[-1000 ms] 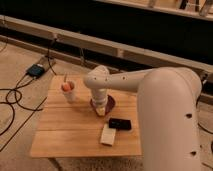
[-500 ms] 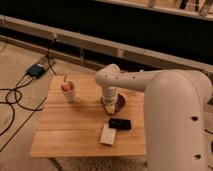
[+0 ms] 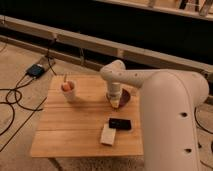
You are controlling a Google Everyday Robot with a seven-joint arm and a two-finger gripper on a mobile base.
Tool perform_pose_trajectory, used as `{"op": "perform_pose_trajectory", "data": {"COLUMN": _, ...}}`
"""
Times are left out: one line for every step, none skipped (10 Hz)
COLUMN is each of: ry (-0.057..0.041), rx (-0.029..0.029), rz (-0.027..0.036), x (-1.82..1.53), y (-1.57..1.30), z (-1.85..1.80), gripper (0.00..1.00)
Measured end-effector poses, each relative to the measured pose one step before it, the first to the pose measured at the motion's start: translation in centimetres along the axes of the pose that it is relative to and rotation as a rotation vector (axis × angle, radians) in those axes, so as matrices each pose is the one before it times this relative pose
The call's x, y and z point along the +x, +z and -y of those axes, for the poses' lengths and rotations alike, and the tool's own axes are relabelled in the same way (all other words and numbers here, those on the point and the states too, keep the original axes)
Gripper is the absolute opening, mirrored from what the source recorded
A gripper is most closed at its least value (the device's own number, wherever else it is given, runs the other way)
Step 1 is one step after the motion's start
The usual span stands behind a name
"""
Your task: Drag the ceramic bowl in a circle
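The gripper (image 3: 116, 101) has slid rightward with the ceramic bowl (image 3: 128, 96), which now sits by the table's (image 3: 75, 132) right edge, seemingly mid-drag, clamped or not I cannot tell, and next the path should curve back round.

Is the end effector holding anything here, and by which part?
It cannot be told. The end effector is down at the left side of the ceramic bowl, and the bowl moves along with it, but the contact is hidden, so a grip on the rim is unconfirmed.
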Motion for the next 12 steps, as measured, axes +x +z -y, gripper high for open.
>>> {"op": "perform_pose_trajectory", "data": {"ry": 0.00618, "rx": 0.0136, "rz": 0.00446, "x": -0.822, "y": -0.151, "z": 1.404, "gripper": 0.0}}
{"op": "perform_pose_trajectory", "data": {"ry": 0.00024, "rx": 0.00526, "rz": 0.00426, "x": -0.532, "y": -0.086, "z": 0.503, "gripper": 0.0}}
{"op": "perform_pose_trajectory", "data": {"ry": -0.00239, "rx": 0.00698, "rz": 0.01075, "x": -1.27, "y": -0.26, "z": 0.833, "gripper": 0.0}}
{"op": "perform_pose_trajectory", "data": {"ry": -0.00799, "rx": 0.00588, "rz": 0.00719, "x": -1.143, "y": -0.202, "z": 0.54, "gripper": 0.0}}
{"op": "perform_pose_trajectory", "data": {"ry": -0.01163, "rx": 0.00464, "rz": 0.00852, "x": -1.188, "y": -0.222, "z": 0.321, "gripper": 0.0}}
{"op": "perform_pose_trajectory", "data": {"ry": -0.01717, "rx": 0.00363, "rz": 0.00775, "x": -1.293, "y": -0.156, "z": 0.145, "gripper": 0.0}}
{"op": "perform_pose_trajectory", "data": {"ry": -0.02255, "rx": -0.00259, "rz": 0.01335, "x": -1.406, "y": -0.103, "z": -0.229, "gripper": 0.0}}
{"op": "perform_pose_trajectory", "data": {"ry": -0.01554, "rx": -0.00468, "rz": 0.00816, "x": -0.784, "y": 0.01, "z": -0.341, "gripper": 0.0}}
{"op": "perform_pose_trajectory", "data": {"ry": -0.02196, "rx": -0.00886, "rz": 0.01445, "x": -1.054, "y": 0.003, "z": -0.67, "gripper": 0.0}}
{"op": "perform_pose_trajectory", "data": {"ry": -0.02661, "rx": -0.01317, "rz": 0.01832, "x": -1.151, "y": 0.005, "z": -1.046, "gripper": 0.0}}
{"op": "perform_pose_trajectory", "data": {"ry": -0.02549, "rx": -0.01638, "rz": 0.01206, "x": -0.725, "y": 0.082, "z": -1.253, "gripper": 0.0}}
{"op": "perform_pose_trajectory", "data": {"ry": -0.02208, "rx": -0.01603, "rz": 0.00627, "x": -0.49, "y": 0.113, "z": -1.202, "gripper": 0.0}}
